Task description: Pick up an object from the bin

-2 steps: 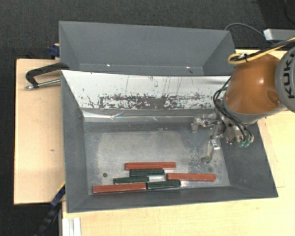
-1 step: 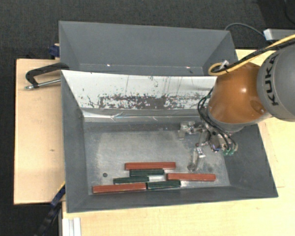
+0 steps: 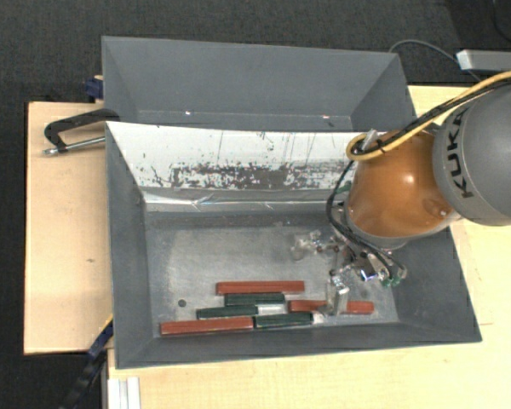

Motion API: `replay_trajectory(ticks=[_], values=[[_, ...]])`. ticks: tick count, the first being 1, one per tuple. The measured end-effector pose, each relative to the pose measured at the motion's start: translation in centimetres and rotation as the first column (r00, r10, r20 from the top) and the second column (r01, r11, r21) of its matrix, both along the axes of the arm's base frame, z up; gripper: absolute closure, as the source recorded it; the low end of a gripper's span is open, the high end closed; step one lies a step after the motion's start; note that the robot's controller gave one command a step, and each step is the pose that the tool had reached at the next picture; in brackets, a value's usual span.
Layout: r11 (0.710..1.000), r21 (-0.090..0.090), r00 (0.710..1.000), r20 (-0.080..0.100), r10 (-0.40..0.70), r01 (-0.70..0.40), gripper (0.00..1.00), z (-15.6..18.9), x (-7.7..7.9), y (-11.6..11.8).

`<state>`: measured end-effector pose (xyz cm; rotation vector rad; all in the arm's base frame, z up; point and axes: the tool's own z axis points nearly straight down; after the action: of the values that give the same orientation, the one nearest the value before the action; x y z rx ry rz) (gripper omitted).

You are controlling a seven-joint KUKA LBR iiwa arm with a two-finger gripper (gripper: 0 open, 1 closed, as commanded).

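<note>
The jaws hang low over the right front corner of the grey metal bin (image 3: 126, 254), down close to its floor, under the arm's glossy orange cover (image 3: 396, 196). Whether they are apart or together cannot be told; the metal parts there merge into a tangle of brackets and small wires.

Just below them, along the front wall, lies a short red bar (image 3: 305, 306) on their left and a red end piece (image 3: 361, 308) on their right. The jaws' tip comes down between the two and covers the gap, so it is unclear whether these are one bar or two separate ones. Nothing can be seen clamped.

To the left the rest form a loose flat heap of slim, straight-edged sticks, all lying roughly parallel to the front wall:
- a long red bar (image 3: 260, 288) at the back
- a dark green bar (image 3: 254, 299) touching it in front
- a second green bar (image 3: 226, 313)
- a green bar (image 3: 283, 319) beside a pale sliver (image 3: 271, 309)
- a long red bar at the front (image 3: 206, 325)

The bin floor is dull, scuffed metal with a small dark spot (image 3: 181, 304). The sloping back wall (image 3: 238, 175) carries a band of dark specks. A yellow cable (image 3: 443, 109) runs over the cover to the grey arm (image 3: 490, 156), which is cut off at the right.
</note>
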<state>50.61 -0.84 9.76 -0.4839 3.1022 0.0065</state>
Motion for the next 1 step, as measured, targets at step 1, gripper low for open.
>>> replay_trajectory(ticks=[1], values=[[1.000, -0.003, 1.000, 0.003, -0.025, 0.025, 0.00, 0.63, 1.60, 2.11]])
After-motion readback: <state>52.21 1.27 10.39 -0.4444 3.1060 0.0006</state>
